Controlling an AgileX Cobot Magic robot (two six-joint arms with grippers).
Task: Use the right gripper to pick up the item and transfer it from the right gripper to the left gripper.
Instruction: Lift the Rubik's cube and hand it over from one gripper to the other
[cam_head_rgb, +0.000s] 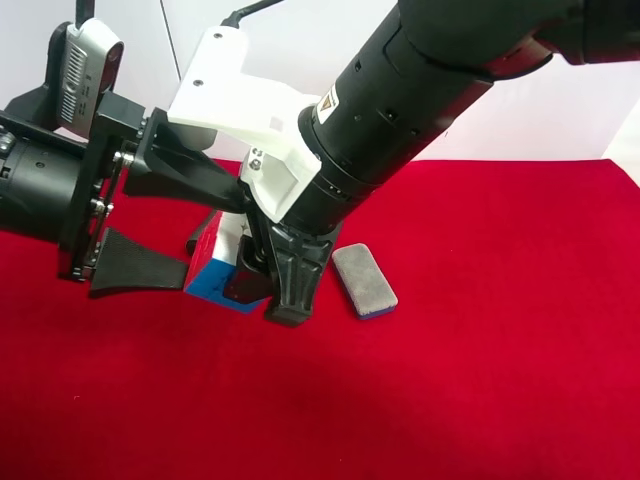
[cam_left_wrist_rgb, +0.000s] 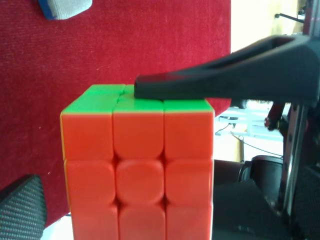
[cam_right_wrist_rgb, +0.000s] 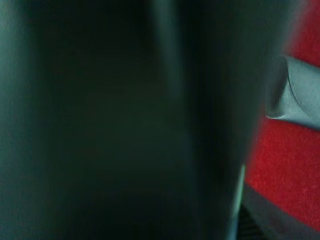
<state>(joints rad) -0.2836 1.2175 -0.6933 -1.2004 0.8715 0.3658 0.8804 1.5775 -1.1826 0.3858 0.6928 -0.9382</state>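
Cube (cam_head_rgb: 212, 272) of glossy plastic, three-by-three tiles with rounded corners, sits between the two claws over the red cloth (cam_head_rgb: 480, 360); from high up it shows blue, white and a sliver of red, while the left wrist camera sees an orange face and a green one; the right gripper (cam_head_rgb: 266, 300), black fingers under a white angular bracket (cam_head_rgb: 225, 90), is clamped on it; the left gripper (cam_head_rgb: 212, 236) stands wide around it, one smooth wedge finger (cam_left_wrist_rgb: 200, 82) lying on the green face, the weave-textured pad (cam_left_wrist_rgb: 22, 212) apart from the cube; a grey, felt-like eraser (cam_head_rgb: 364, 281) lies flat on the velvety cloth just beside; the right wrist camera gives mostly dark blur.
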